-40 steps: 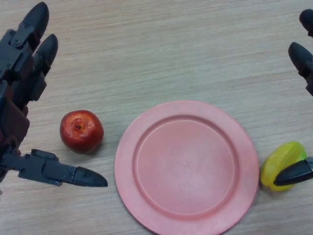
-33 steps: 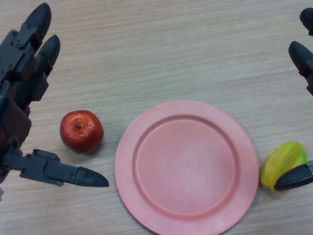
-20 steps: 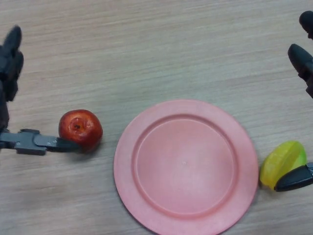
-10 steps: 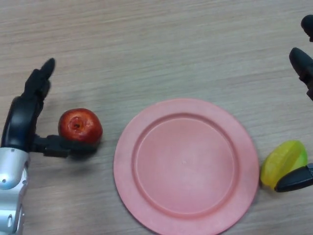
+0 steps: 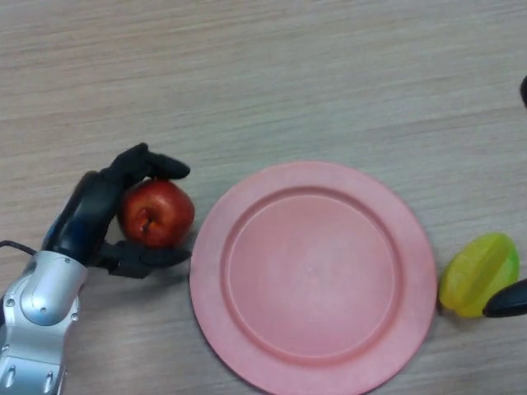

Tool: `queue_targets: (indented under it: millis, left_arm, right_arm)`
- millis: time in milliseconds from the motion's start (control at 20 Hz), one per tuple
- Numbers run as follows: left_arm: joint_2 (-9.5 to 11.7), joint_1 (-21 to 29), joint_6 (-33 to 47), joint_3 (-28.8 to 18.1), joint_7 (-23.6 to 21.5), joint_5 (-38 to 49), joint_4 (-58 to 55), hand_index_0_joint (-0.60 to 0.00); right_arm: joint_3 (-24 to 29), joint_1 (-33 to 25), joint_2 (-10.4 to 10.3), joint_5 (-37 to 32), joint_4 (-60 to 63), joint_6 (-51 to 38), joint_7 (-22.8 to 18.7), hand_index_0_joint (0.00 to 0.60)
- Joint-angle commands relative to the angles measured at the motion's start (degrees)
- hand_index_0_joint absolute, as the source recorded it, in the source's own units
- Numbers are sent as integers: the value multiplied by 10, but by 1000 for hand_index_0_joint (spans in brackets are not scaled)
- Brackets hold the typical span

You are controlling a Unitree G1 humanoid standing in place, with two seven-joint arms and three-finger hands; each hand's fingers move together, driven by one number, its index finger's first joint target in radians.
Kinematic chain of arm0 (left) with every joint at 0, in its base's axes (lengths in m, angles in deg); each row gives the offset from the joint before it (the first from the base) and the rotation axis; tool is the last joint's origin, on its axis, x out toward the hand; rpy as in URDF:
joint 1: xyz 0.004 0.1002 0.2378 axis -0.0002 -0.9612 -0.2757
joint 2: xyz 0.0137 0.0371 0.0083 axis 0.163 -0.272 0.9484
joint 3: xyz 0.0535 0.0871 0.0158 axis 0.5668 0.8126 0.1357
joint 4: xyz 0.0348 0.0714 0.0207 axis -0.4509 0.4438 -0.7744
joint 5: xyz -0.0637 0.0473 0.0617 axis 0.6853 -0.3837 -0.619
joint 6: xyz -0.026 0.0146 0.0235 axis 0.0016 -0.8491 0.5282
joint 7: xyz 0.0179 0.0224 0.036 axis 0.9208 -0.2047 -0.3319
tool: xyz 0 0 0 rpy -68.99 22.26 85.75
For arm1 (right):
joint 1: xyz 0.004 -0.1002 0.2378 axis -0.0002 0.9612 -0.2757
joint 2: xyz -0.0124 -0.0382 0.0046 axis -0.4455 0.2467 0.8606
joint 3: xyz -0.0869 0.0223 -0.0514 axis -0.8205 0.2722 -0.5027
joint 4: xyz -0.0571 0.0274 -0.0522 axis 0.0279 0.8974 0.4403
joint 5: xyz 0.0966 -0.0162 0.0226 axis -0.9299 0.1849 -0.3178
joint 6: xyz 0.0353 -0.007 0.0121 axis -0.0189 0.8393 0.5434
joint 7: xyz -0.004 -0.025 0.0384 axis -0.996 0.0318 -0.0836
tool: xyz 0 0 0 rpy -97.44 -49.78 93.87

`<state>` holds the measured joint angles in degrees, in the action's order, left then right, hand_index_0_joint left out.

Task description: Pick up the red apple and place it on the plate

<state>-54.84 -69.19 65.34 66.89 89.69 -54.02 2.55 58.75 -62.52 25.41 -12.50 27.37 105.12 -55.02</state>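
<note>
The red apple (image 5: pixel 156 213) lies on the wooden table just left of the pink plate (image 5: pixel 313 276). My left hand (image 5: pixel 92 214) is curled round the apple: fingers over its far side, thumb (image 5: pixel 148 257) under its near side. The apple's right side nearly touches the plate's rim. The plate has nothing on it. Of my right hand only a thumb tip (image 5: pixel 506 301) shows at the right edge, by the yellow fruit, plus a fingertip at the upper right edge.
A yellow-green fruit (image 5: pixel 479 274) lies on the table to the right of the plate, close to its rim. The wooden table (image 5: pixel 263 82) stretches beyond the plate.
My left hand has lowered to the apple and its fingers have closed round it. The apple has shifted slightly right toward the plate. My right hand has shifted only slightly toward the right edge.
</note>
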Motion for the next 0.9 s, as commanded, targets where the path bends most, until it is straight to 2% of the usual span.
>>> queue_targets:
  millis: [50,200,400,500,600,650,700,750,800,850,900]
  left_arm:
    - [9,0,31,-29,-7,34,-105,-600]
    - [-18,-54,-37,12,26,43,-229,-600]
    - [-33,-108,32,76,44,-32,-224,-600]
    - [-45,-119,4,87,48,-17,-240,-600]
    - [-46,-122,8,99,39,-9,-237,-600]
    - [-46,-121,7,99,39,-9,-237,-550]
    - [-47,-120,3,100,39,-8,-237,-400]
    - [-47,-119,0,100,39,-7,-239,-299]
    - [-45,-115,-5,99,42,-8,-243,-150]
    - [-42,-110,-6,94,50,-11,-250,-49]
    - [-37,-104,-10,80,65,-11,-262,0]
  right_arm:
    - [39,-11,15,-28,-37,-72,-13,0]
    - [42,-11,17,-27,-38,-73,-14,0]
    - [35,-17,19,-15,-35,-76,-14,0]
    - [35,-17,19,-11,-33,-77,-12,0]
    - [38,-18,20,-11,-30,-76,-12,0]
    - [38,-18,20,-11,-30,-76,-12,0]
    - [37,-18,20,-10,-30,-76,-11,0]
    - [37,-18,20,-9,-30,-75,-11,0]
    - [37,-20,22,-9,-30,-72,-12,0]
    - [36,-26,25,-10,-29,-65,-15,0]
    - [34,-35,33,-13,-32,-51,-21,0]
